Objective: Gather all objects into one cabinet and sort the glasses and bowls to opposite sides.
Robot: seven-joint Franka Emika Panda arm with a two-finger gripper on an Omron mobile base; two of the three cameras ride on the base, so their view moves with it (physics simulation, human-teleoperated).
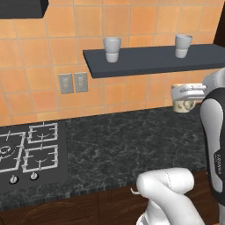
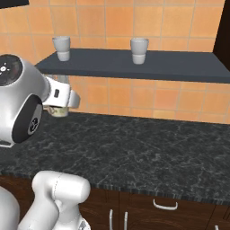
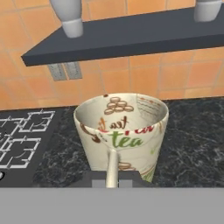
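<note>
Cream printed cup (image 3: 122, 131) clamped in the gripper (image 3: 112, 168), raised above the black counter (image 1: 132, 145).
Hand view reads "tea" on it; base views show 2 pale cups (image 1: 112, 49) on the grey shelf (image 1: 154, 61) above.

A rendered home kitchen. Orange-tan ceramic tiles (image 1: 132, 26) cover the back wall across the whole frame. A dark speckled stone tabletop (image 1: 132, 145) runs along the lower half, with brown wooden cupboard fronts (image 2: 179, 211) and pale curved handles (image 2: 164, 205) beneath it at the bottom edge. At lower left, a black gas hob (image 1: 30, 149) with white burner grates and two small knobs is set into the tabletop. Two grey wall sockets (image 1: 73, 82) sit on the tiles above it. A thin dark grey shelf (image 1: 154, 61) hangs on the wall at upper centre, carrying two pale cups (image 1: 112, 49). A dark cupboard corner (image 1: 22, 8) shows at upper left.
</note>
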